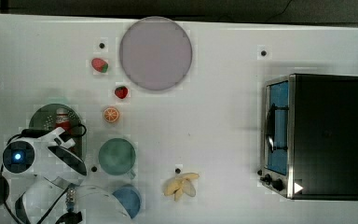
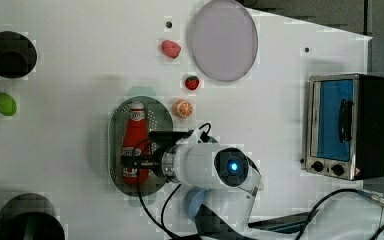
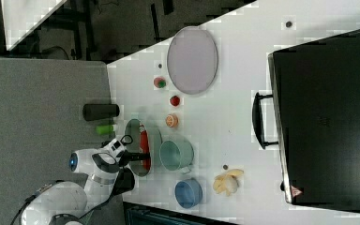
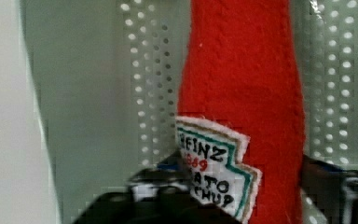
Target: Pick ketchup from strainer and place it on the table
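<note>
A robot arm reaches down into the strainer (image 2: 117,145), a pale green oval colander on the white table (image 2: 70,100), where the ketchup (image 2: 132,137) lies flat on the perforated bottom, its white cap pointing to twelve o'clock in the left view. The gripper (image 2: 130,164) sits at the bottle's lower body, around the label; in the wrist view a dark finger (image 4: 168,186) stands on one side of the red bottle and another on the far side, close against it, yet whether the jaws have actually pinched the bottle cannot be told. In the left view, a small orange slice (image 2: 183,108) rests just beside the strainer at about two o'clock from it, a red strawberry (image 2: 192,82) lies beyond that, and a pinker strawberry (image 2: 171,48) sits farther toward twelve o'clock, near a round lilac plate (image 2: 222,40). In the top view, a green cup (image 1: 116,156) stands at roughly four o'clock from the strainer, a blue cup (image 1: 129,199) lies past it toward six o'clock, and a peeled banana (image 1: 182,184) rests toward the middle of the table. A toaster oven (image 1: 321,135) with a blue-tinted door occupies the top view's right side, well apart from the strainer. In the left view, a dark cylinder (image 2: 10,54) and a small green object (image 2: 5,104) sit near the left view's left edge.
</note>
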### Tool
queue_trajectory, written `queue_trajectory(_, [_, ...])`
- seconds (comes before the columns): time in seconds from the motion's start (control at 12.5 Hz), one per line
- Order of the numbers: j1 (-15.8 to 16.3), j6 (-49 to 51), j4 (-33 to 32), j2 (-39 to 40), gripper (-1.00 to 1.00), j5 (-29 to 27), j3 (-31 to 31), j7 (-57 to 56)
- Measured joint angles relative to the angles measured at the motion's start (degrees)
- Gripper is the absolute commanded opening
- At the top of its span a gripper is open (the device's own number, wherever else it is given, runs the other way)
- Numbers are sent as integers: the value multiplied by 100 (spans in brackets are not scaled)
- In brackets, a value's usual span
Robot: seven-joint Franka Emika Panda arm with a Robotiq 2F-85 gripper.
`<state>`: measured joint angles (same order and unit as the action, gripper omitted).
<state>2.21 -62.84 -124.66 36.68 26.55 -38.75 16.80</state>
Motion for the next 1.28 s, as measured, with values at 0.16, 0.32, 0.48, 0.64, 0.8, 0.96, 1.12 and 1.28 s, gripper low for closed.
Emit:
queue_trajectory(0.16, [47, -6, 0, -28, 21, -22, 20, 22])
queue_trajectory(0.32, [32, -6, 0, -78, 21, -14, -31, 81])
queue_trajectory(0.48, [-67, 145, -90, -330, 21, -178, -182, 123])
queue_trajectory(0.64, [-225, 269, -235, -824, 21, -746, -439, 155])
queue_trajectory(0.8, [-472, 487, -168, -1406, 21, -1407, -845, 155])
queue_trajectory(0.96, [-763, 1038, 134, -1989, 21, -1900, -1256, 155])
queue_trajectory(1.12, [-902, 1863, 392, -2575, 21, -2520, -1390, -8])
queue_trajectory(1.28, [-1034, 2557, 671, -2870, 21, -2862, -1385, -487])
